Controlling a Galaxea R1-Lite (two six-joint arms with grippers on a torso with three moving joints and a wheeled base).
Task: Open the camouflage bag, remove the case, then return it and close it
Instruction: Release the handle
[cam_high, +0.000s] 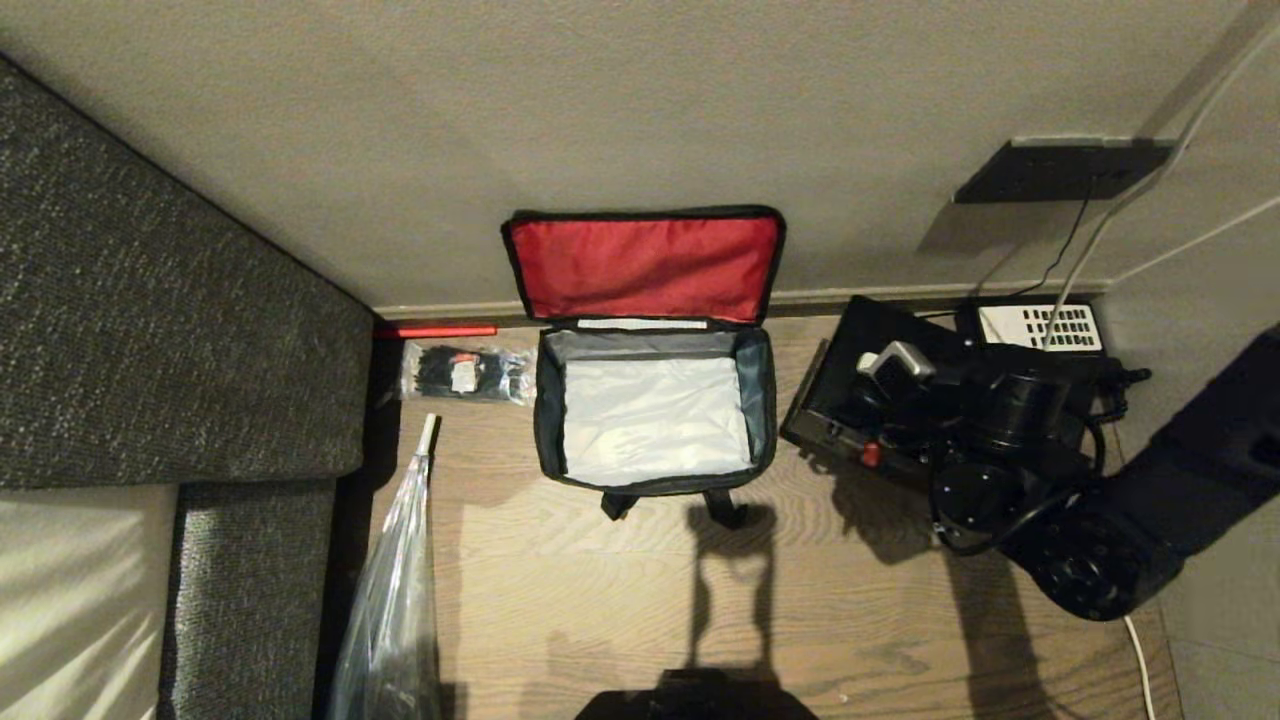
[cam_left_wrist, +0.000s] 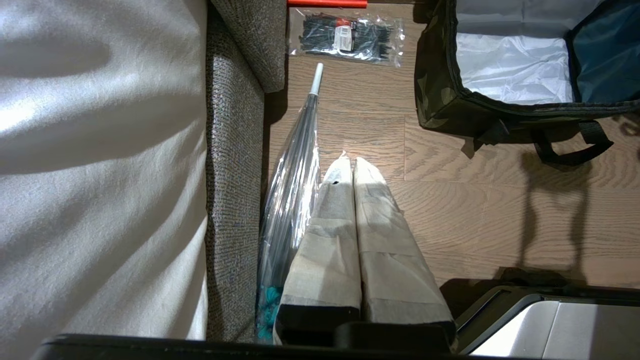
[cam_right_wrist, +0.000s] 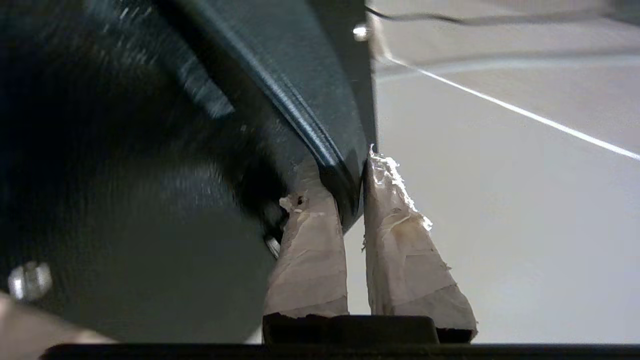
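The camouflage bag (cam_high: 546, 420) stands open on the wooden floor against the wall, its red-lined lid (cam_high: 645, 265) leaning back and its grey-white inside bare. Its camouflage side (cam_left_wrist: 440, 90) also shows in the left wrist view. The black case (cam_high: 850, 350) sits tilted just right of the bag, a red spot on its near edge, partly hidden by my right arm (cam_high: 1010, 430). My right gripper (cam_right_wrist: 350, 175) is shut on the case's (cam_right_wrist: 150, 150) thin edge. My left gripper (cam_left_wrist: 350, 162) hangs shut and empty over the floor beside the sofa.
A grey sofa (cam_high: 150, 330) fills the left side. A clear packet of black ties (cam_high: 465, 373) and a red rod (cam_high: 435, 330) lie left of the bag. A folded clear umbrella lies by the sofa. A white device with black slots (cam_high: 1040, 325) and cables sit at the right wall.
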